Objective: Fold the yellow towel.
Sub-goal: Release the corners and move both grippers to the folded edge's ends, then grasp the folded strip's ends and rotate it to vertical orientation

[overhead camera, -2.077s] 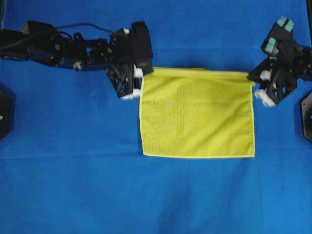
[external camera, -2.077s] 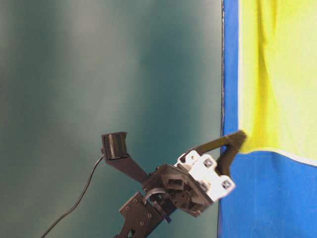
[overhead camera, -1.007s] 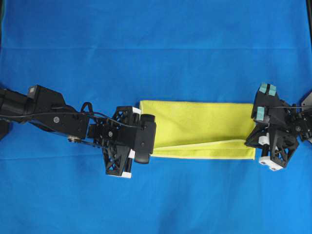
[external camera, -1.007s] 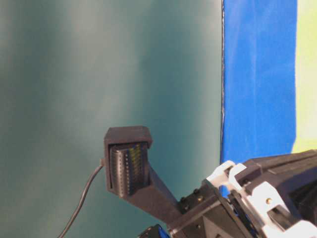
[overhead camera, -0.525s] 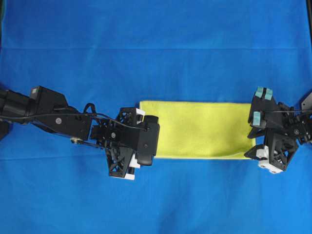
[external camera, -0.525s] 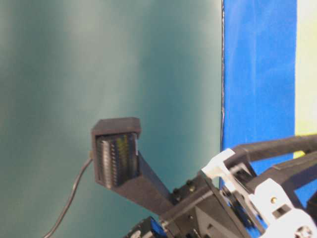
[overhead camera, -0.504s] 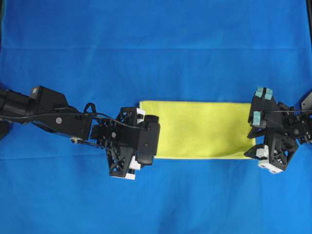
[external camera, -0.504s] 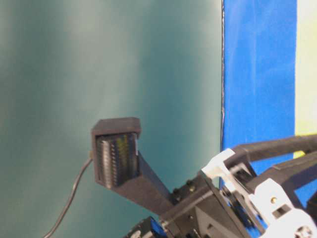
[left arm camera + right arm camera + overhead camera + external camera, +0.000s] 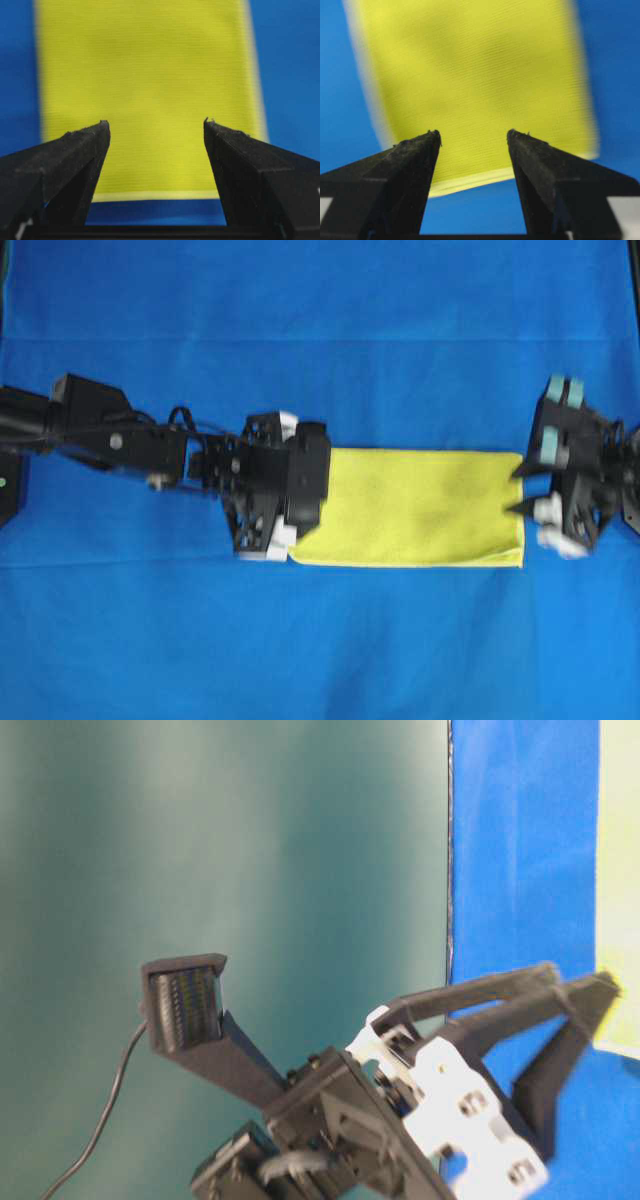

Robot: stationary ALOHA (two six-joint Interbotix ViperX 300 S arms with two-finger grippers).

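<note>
Bright blue cloth [image 9: 320, 340] covers the whole work surface, and a dull teal wall [image 9: 220, 870] fills most of the table-level view.

On that blue cloth lies the yellow towel [image 9: 420, 508], a bright yellow-green microfibre cloth with a paler stitched hem, folded into a long flat band. Its long edges run left to right in the overhead view, and it sits a little right of the middle of the cloth. In both wrist views the towel shows a fine woven texture and lies smooth, with its pale hem along the near short edge.

At the towel's left short end is the left gripper [image 9: 156, 125], a black two-fingered claw on a black arm with white plastic parts. Its fingers [image 9: 82, 145] stand wide apart, though less than half as wide as the folded band, with nothing between them; the towel's surface shows freely through the gap. Seen from overhead, the gripper's body covers the towel's left end.

At the towel's right short end is the right gripper [image 9: 473, 132], likewise black. Its fingers [image 9: 417, 150] are spread wide and hold nothing. From overhead it sits just beside the right end of the towel, its tips near the edge; whether they touch the cloth cannot be told.
</note>
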